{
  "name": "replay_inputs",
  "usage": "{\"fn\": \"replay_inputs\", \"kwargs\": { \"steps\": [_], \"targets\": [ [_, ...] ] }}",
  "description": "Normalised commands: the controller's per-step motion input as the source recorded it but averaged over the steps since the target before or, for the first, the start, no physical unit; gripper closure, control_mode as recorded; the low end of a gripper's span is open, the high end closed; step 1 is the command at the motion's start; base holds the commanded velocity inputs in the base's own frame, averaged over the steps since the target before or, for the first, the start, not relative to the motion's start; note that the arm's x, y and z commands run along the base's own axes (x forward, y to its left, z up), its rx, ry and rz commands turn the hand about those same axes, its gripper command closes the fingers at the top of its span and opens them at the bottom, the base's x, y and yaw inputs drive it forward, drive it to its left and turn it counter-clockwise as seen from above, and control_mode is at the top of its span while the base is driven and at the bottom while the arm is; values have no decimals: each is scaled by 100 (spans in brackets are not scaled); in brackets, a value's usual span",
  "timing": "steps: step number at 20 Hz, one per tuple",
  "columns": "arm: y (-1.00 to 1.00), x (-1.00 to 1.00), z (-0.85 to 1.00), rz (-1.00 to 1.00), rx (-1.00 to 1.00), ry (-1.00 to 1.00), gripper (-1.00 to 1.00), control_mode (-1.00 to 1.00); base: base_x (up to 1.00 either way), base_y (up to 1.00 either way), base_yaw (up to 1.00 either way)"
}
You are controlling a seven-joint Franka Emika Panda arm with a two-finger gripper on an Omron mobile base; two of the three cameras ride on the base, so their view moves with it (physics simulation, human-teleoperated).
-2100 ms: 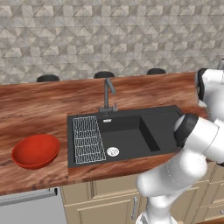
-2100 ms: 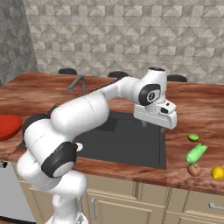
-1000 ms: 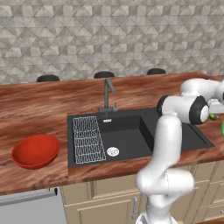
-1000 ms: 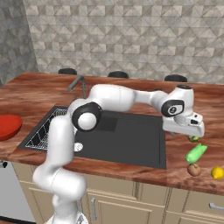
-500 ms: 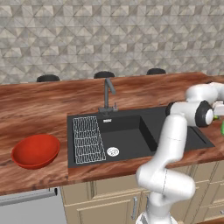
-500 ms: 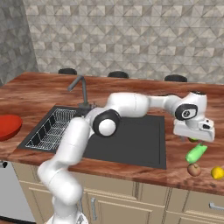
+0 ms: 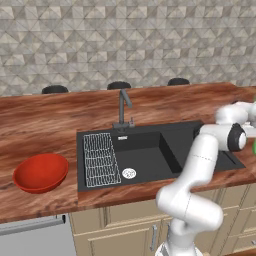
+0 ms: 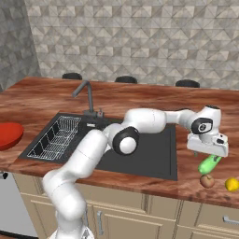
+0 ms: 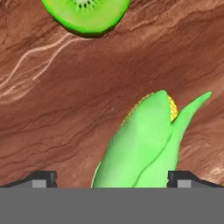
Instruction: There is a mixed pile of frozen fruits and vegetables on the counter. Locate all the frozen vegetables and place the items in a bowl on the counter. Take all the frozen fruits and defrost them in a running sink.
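My gripper (image 8: 208,155) hangs open just above the pile at the counter's (image 8: 46,98) right end, right of the sink (image 8: 140,158). In the hand view the gripper (image 9: 113,179) straddles a light green elongated vegetable (image 9: 146,144) with yellow kernels showing at its tip; it lies closer to the right fingertip (image 9: 183,178). A bright green round fruit (image 9: 85,15) lies beyond it. From the right base view, the elongated piece (image 8: 209,164) pokes out under the hand, with a reddish-brown round fruit (image 8: 207,180) and a yellow piece (image 8: 231,184) in front. The red bowl (image 7: 40,172) sits far left.
The black sink (image 7: 150,155) holds a wire rack (image 7: 100,160) on its left side, and a dark faucet (image 7: 122,107) stands behind it. Three dark round stool seats stand behind the counter's far edge. The counter's front edge runs close to the pile.
The arm has swung right, from over the sink basin to above the pile at the counter's right end. The hand now sits low over the elongated green piece. The jaws stayed open.
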Motion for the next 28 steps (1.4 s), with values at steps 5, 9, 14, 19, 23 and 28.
{"fn": "replay_inputs", "kwargs": {
  "steps": [5, 9, 14, 19, 23, 28],
  "targets": [
    [-55, 0, -45, -2, 0, 9, -100, -100, 0, 0, 0],
    [-27, 0, -45, -2, 0, 11, -100, -100, 0, 0, 0],
    [16, 5, -26, -5, 0, 5, 100, -100, 0, 0, 0],
    [41, -17, 3, -17, 0, 1, 100, -100, 0, 0, 0],
    [80, -40, 59, -7, 0, 0, 100, -100, 0, 0, 0],
    [89, -31, 58, -2, 0, -9, 100, -100, 0, 0, 0]
  ]
}}
